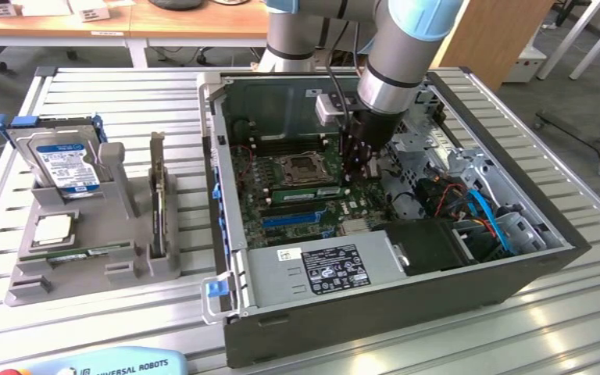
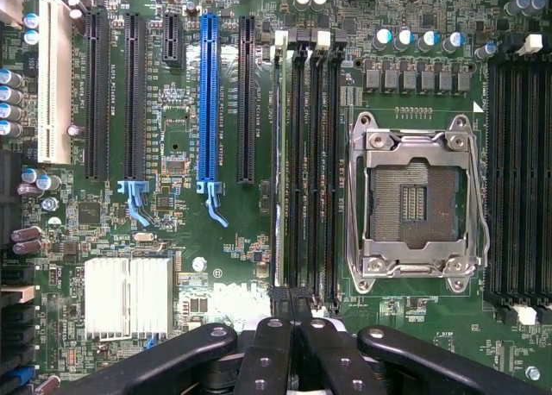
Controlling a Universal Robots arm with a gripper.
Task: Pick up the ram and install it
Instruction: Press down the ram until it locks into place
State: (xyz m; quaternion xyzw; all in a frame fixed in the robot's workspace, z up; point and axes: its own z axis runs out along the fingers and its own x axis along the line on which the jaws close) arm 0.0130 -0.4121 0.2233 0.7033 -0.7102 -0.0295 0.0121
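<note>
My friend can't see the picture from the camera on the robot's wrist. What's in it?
A green computer motherboard seen from straight above, with the robot's black gripper shut over a row of long black memory slots, one of which has a ram stick in it. Beside them is an empty silver processor socket, and further across a blue expansion slot.
</note>
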